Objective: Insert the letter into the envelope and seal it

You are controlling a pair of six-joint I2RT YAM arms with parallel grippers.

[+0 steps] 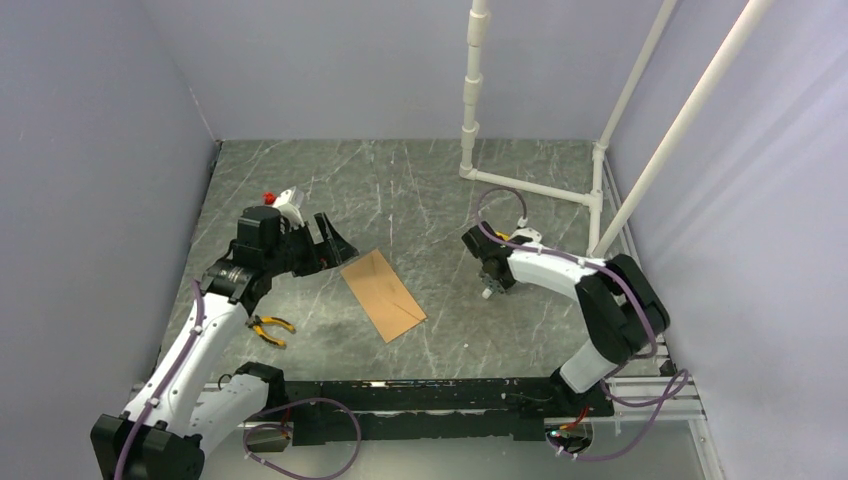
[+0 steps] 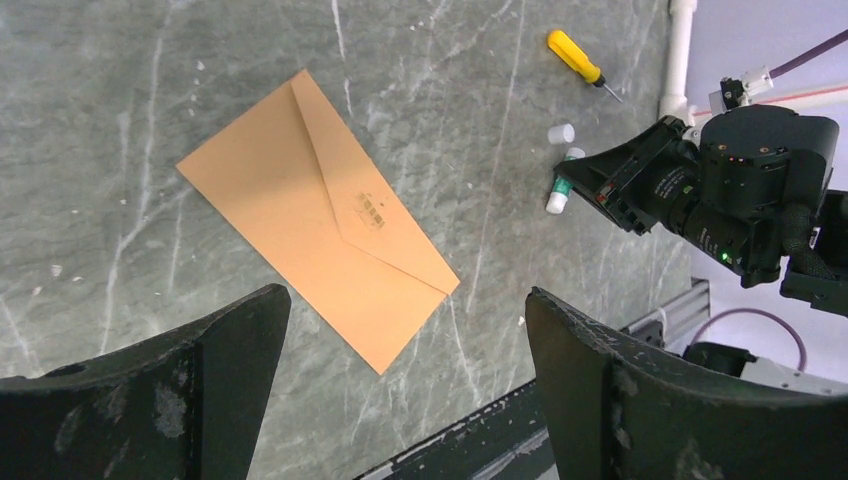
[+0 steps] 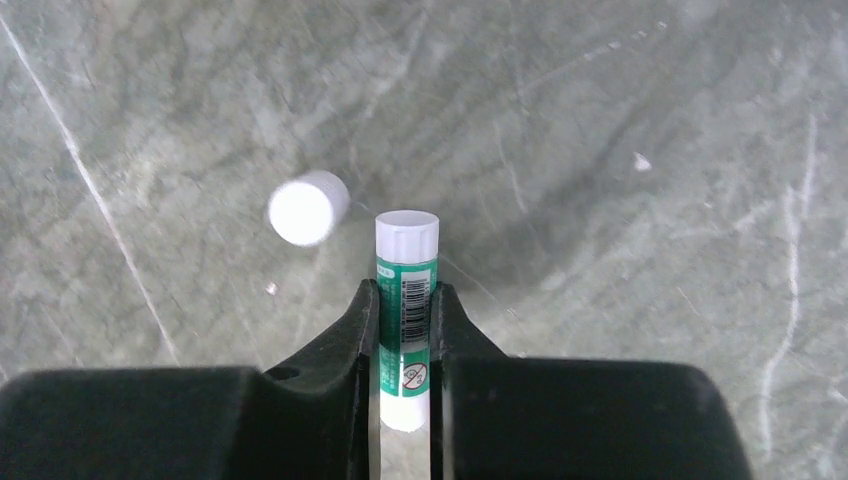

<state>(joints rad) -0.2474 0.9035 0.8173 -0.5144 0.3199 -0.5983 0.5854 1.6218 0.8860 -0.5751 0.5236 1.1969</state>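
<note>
Envelope (image 1: pixel 383 293): flat on the grey marbled table (image 1: pixel 440 190), seam side up, triangular flap folded down over the body, long axis diagonal to the table edges. Located near the middle of the surface, between the two arms, just beside the left gripper (image 1: pixel 330 245) and well apart from the right gripper (image 1: pixel 490 280). Untouched by either pincer.

Left gripper: raised above the surface near the envelope's far corner, fingers (image 2: pixel 610 390) spread wide, nothing between them.

Right gripper: clamped on a green-and-white glue stick (image 3: pixel 406 320), held lengthwise between the fingertips, white end projecting forward. Contact between the stick and the table: cannot tell.

Near the stick's tip: a small white cap (image 3: pixel 308 208), loose on the table, apart from the stick.

Further items on the surface: a yellow-handled screwdriver (image 2: pixel 575 58) beyond the cap; yellow-handled pliers (image 1: pixel 270 328) beside the left arm.
</note>
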